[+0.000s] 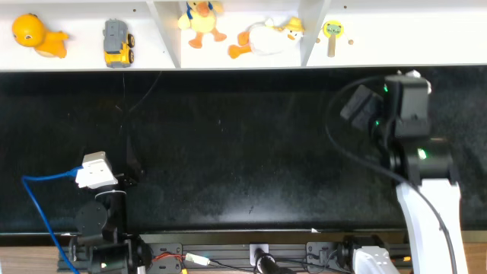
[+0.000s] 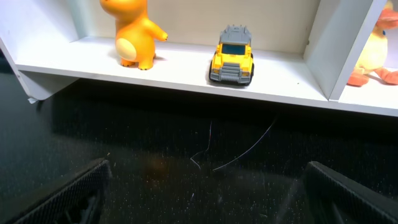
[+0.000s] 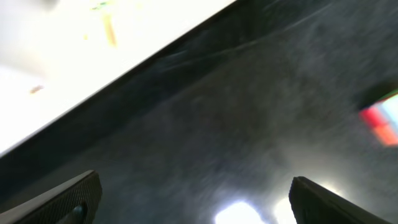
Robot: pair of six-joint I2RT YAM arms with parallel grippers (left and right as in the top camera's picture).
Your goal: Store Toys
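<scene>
Five toys are sitting on the white shelf (image 1: 228, 62) right now. In its left compartment the orange figure (image 1: 34, 34) and the yellow truck (image 1: 118, 42) are standing side by side. In its middle compartment the yellow duck (image 1: 202, 19) and the white duck (image 1: 266, 36) are lying close together. In its right compartment one small green toy (image 1: 332, 30), possibly a rattle, is resting alone. Two grippers are hanging over the black mat (image 1: 243, 152): the left gripper (image 2: 206, 171) is released and facing the shelf's left compartment from well back, and the right gripper (image 3: 194, 183) is gaping wide, grasping nothing, near the shelf's right end.
</scene>
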